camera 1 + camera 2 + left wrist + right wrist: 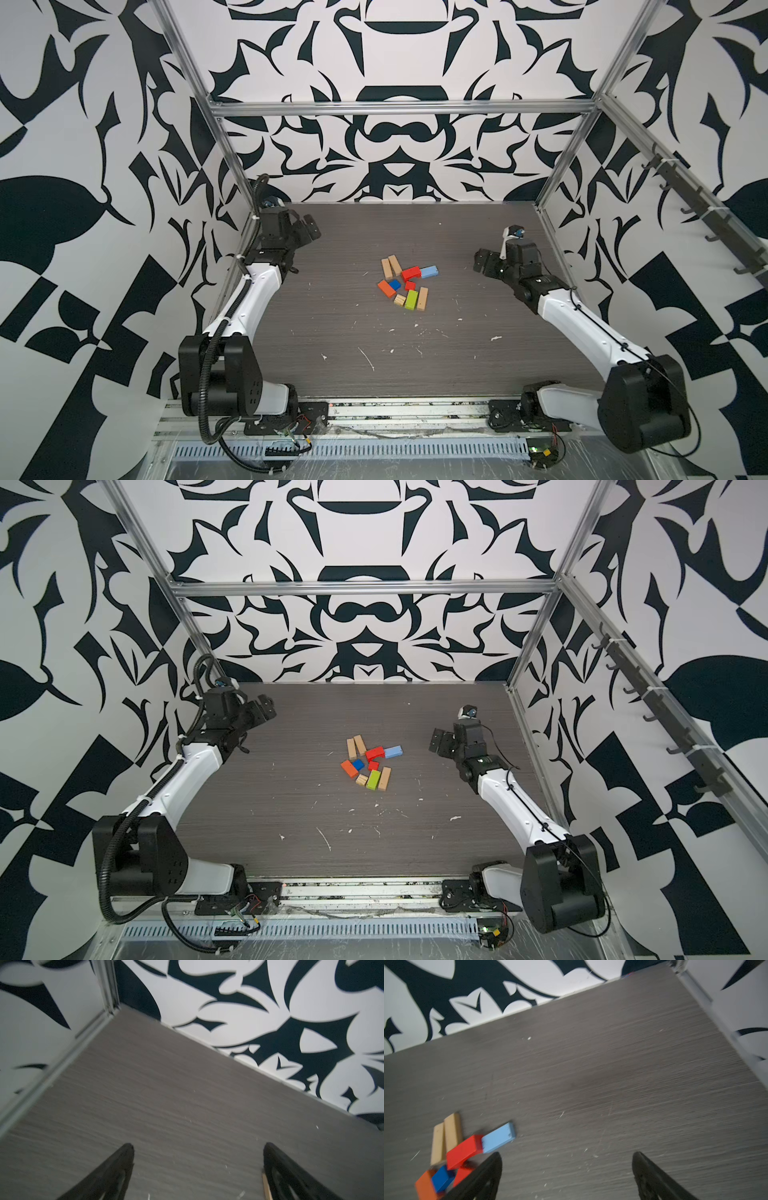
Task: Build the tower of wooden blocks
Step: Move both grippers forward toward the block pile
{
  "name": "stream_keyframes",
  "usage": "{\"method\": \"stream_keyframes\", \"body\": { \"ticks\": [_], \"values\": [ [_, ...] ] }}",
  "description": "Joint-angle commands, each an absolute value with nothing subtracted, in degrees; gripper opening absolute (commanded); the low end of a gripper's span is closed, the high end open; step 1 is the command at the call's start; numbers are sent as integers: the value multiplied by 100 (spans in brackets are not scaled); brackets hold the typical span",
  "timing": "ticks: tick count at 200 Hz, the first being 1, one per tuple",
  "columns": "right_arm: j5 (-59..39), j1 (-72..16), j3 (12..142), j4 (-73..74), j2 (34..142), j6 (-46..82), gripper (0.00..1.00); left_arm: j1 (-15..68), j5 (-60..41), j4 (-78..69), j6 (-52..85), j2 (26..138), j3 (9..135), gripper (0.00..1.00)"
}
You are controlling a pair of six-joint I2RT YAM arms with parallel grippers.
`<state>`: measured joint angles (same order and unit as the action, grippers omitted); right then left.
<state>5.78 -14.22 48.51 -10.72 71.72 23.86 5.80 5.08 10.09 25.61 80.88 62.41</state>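
Right wrist view shows us the right end effector (566, 1155) spread wide and empty, pointing just right of the loose blocks (452, 1151). The wood block tower is not yet built. Its pieces lie flat in a heap mid-worktop (457, 365), red bar (410, 273) touching light blue bar (429, 272). We judge both arms are held out at the sides, wrists turned inward, to leave the heap reachable. The left end effector (309, 228), far left, gapes empty too.
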Motion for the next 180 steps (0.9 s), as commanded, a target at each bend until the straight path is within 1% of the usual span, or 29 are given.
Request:
{"method": "stream_keyframes", "body": {
  "ticks": [1,19,42,81,108,128,154,158,180],
  "values": [
    [724,-1866,5252,-1828,7286,2682,100,949,99,1891,2988,7940,6041,99],
    [851,-2213,5342,-2068,7414,2885,99,1142,-240,1910,3134,7856,5827,100],
    [876,-2684,5287,-2030,7509,2897,99,1330,-641,1990,3144,7733,5614,99],
    [626,-3171,5267,-1938,7890,2743,95,1336,-1185,2200,2910,7513,5454,99],
    [765,-3545,5324,-1971,8210,2748,93,1336,-1397,2157,2770,7348,5279,100],
    [1306,-3816,5301,-2029,8420,2911,93,1336,-1762,1906,2932,7348,5122,99],
    [1370,-4064,5291,-1856,8736,3024,94,1340,-1931,1570,3093,7348,4796,100],
    [1398,-4112,5291,-1810,8780,3023,94,1344,-1950,1498,3101,7171,4700,100],
    [1535,-4362,5338,-1576,9036,3024,94,1344,-1986,913,3129,7060,4291,99]
  ]
}}
